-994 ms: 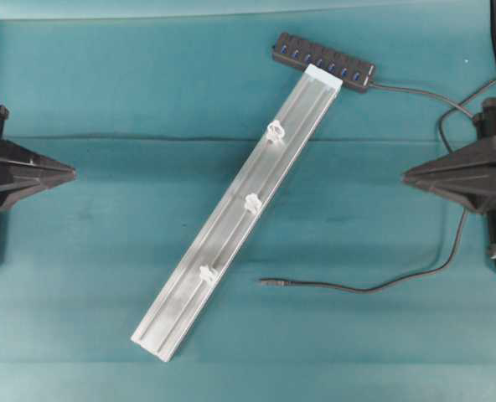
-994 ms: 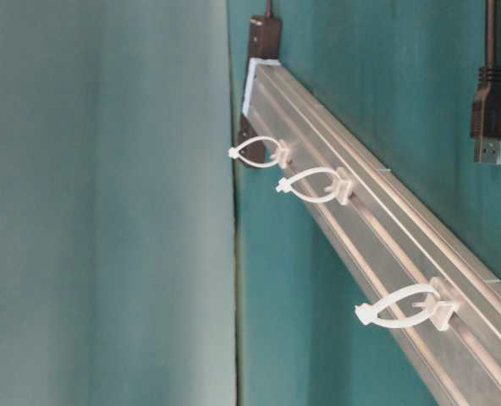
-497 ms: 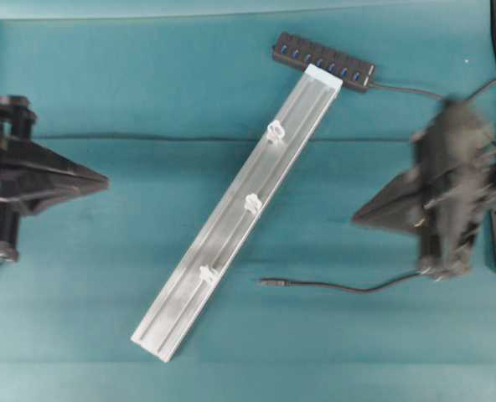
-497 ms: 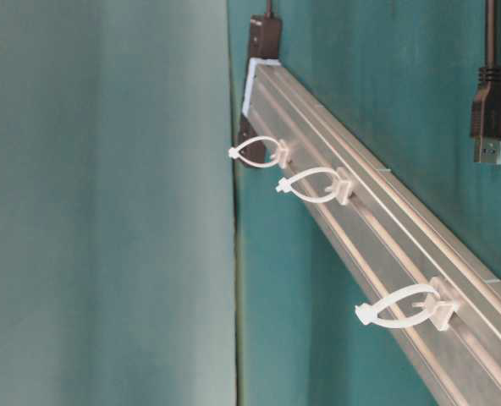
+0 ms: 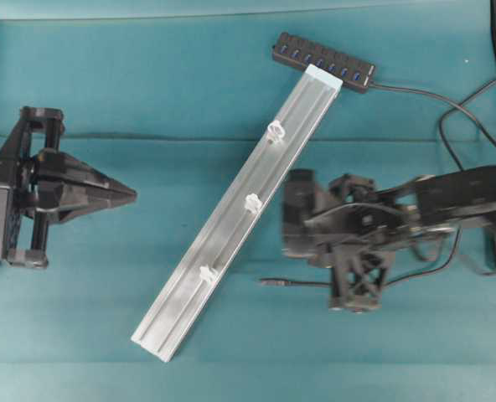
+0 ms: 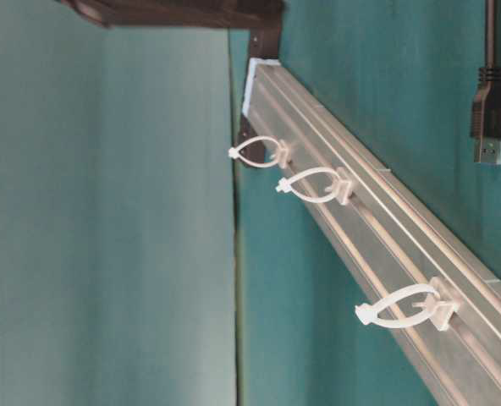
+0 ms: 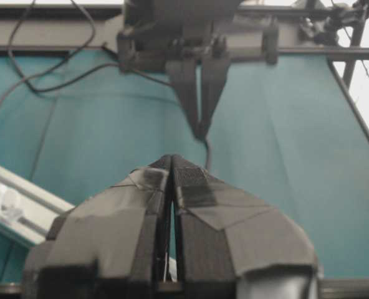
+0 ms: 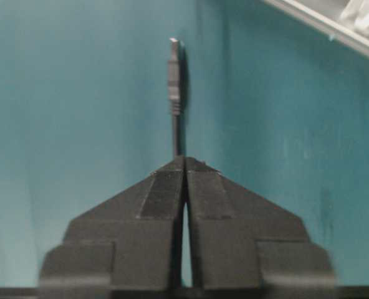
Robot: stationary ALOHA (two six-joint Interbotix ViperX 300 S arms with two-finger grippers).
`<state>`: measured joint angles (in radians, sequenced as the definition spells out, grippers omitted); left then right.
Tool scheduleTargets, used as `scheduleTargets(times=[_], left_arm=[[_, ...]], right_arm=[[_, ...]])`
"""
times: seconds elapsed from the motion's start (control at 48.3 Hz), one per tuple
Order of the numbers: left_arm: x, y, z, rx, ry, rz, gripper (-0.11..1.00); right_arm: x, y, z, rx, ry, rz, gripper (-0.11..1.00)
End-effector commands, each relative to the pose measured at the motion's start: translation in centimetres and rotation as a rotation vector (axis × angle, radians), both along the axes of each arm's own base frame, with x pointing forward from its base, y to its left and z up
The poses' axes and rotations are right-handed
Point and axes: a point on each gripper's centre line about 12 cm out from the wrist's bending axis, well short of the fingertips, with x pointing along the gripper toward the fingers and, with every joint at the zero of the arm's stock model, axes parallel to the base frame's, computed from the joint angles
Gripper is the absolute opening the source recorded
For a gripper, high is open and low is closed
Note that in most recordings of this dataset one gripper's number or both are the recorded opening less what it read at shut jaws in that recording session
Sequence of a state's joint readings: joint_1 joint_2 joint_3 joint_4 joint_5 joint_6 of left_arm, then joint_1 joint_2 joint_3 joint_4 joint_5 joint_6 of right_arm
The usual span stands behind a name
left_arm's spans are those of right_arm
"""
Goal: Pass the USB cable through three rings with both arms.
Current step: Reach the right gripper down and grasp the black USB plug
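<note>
You were at the pickup step — right pincer [image 8: 184, 163] nearly closed, holding nothing, the USB cable [image 8: 174, 75] at its twelve o'clock — needing wider jaws.

no legible text anywhere

Teal table [image 5: 105, 335] carries everything. Silver rail [image 5: 231, 226] lies diagonal, 7 to 1 o'clock, three rings [image 5: 252, 202] spaced along it. Black USB hub [image 5: 323, 62] at rail's 1 o'clock end. USB cable [image 5: 294, 284] lies at 4 o'clock of rail, plug toward rail.
</note>
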<state>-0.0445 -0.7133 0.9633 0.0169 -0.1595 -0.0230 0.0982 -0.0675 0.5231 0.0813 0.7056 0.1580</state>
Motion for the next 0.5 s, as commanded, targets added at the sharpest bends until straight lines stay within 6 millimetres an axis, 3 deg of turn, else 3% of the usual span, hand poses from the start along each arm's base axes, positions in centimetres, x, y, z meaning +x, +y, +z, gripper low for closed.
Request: scheduleTargets(times=[0.0, 0.166, 0.228, 0.476], left_arm=[[0.2, -0.1, 1.1, 0.0, -0.031, -0.005, -0.01], [0.3, -0.2, 1.1, 0.0, -0.028, -0.007, -0.01], [0.3, -0.2, 1.1, 0.002, -0.028, -0.007, -0.01], [0.3, -0.2, 0.8, 0.002, -0.011, -0.007, -0.01]], right_arm=[[0.9, -0.2, -1.4, 0.007, 0.056, -0.038, 0.25], [2.0, 0.4, -2.4, -0.023, 0.078, -0.013, 0.73], [2.1, 0.5, -3.1, -0.027, 0.096, -0.01, 0.86], [2.2, 1.2, -6.2, -0.038, 0.155, 0.011, 0.85]])
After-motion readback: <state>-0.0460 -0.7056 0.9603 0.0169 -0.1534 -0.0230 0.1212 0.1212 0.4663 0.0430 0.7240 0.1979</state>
